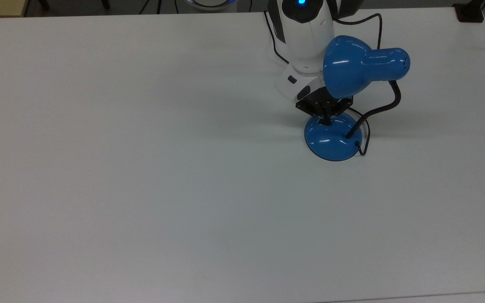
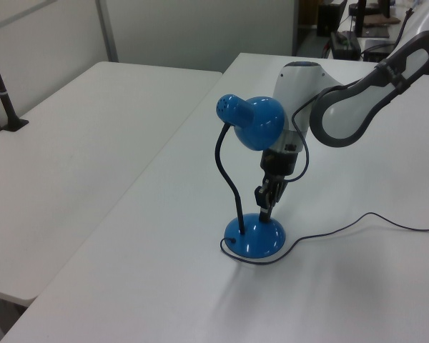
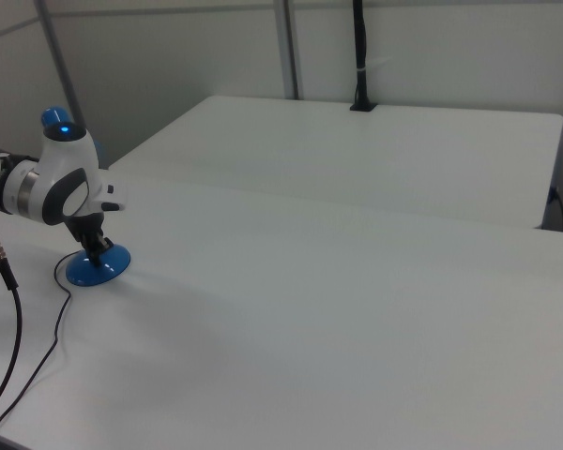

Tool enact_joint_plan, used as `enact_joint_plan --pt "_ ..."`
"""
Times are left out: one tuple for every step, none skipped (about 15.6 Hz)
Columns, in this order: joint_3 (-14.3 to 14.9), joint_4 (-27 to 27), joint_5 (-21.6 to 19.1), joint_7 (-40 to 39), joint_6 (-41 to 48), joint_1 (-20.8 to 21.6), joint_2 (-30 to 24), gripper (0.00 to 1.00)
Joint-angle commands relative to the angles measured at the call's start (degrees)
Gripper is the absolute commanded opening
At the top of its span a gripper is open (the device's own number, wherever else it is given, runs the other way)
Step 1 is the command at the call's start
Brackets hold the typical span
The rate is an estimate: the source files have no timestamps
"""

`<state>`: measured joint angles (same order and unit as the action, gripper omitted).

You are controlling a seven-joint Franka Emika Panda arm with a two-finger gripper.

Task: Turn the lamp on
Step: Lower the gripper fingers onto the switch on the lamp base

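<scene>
White tables (image 2: pixel 93 128), pale partition walls (image 3: pixel 432 47)

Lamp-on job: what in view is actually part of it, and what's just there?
Part of the job:
- lamp, with its base and cord
- gripper, down at the base

Just there:
- white table
- second table alongside
- black pole on the far table
</scene>
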<state>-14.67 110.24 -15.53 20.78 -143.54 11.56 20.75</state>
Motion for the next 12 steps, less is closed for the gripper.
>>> enact_joint_plan --pt "0.26 0.32 -1.26 0.66 -1.74 1.10 0.78 0.00" --pt "0.26 0.32 -1.26 0.66 -1.83 1.10 0.78 0.00" --pt "0.26 0.32 -1.26 0.66 -1.83 1.10 1.04 0.00" --pt "0.26 0.32 -1.26 0.66 -1.83 1.10 1.40 0.00" --pt "0.26 0.32 -1.26 0.66 -1.83 1.19 1.40 0.00" --pt "0.26 0.32 -1.26 0.66 -1.74 1.10 1.40 0.00" --pt "0.26 0.32 -1.26 0.66 -1.74 1.19 1.31 0.00" --pt "0.26 0.32 -1.26 0.66 -1.66 1.10 1.31 0.00" --pt "0.26 0.32 -1.26 0.66 -1.66 1.10 1.22 0.00" --pt "0.26 0.32 -1.26 0.66 -1.57 1.01 1.05 0.00" --pt "0.26 0.32 -1.26 0.66 -1.39 0.84 0.79 0.00" --pt "0.26 0.32 -1.26 0.66 -1.22 0.83 0.61 0.00"
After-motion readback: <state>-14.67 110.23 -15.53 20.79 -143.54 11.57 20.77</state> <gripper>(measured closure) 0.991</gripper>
